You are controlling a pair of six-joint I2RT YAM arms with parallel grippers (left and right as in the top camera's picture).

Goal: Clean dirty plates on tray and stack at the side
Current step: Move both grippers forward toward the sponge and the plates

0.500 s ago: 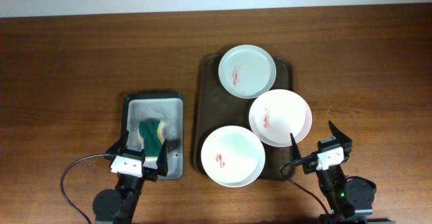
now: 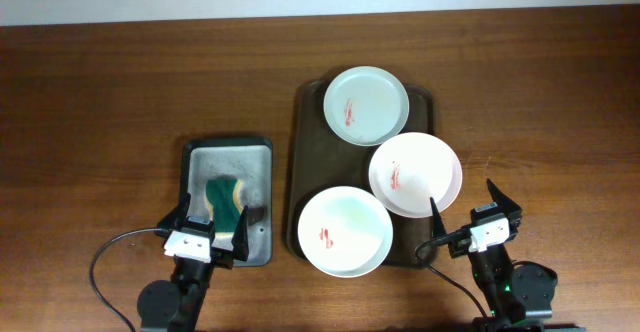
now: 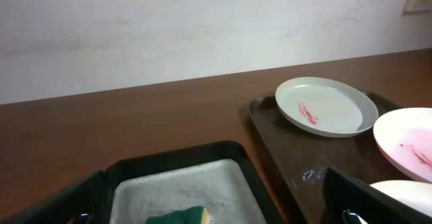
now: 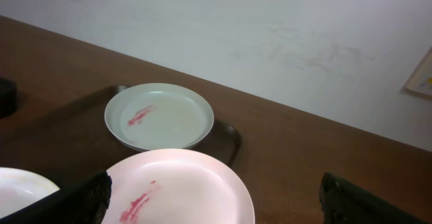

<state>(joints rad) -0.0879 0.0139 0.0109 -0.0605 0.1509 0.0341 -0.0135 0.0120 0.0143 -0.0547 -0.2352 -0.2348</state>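
Observation:
Three white plates with red smears lie on the dark brown tray [image 2: 310,152]: a far one [image 2: 366,105], a middle right one [image 2: 415,174] overhanging the tray's right rim, and a near one [image 2: 345,231]. My left gripper [image 2: 207,230] is open and empty, high over the near end of a grey metal tray, with a green sponge [image 2: 226,200] well below its fingers. My right gripper [image 2: 470,217] is open and empty, just right of the near plates. The right wrist view shows the middle plate [image 4: 179,187] below my open fingers and the far plate [image 4: 159,115]. The left wrist view shows the far plate [image 3: 326,105] and the sponge [image 3: 179,216].
The small grey metal tray [image 2: 240,162] with a black rim sits left of the brown tray. A pale wall runs behind the table's far edge. Cables trail from both arm bases at the near edge.

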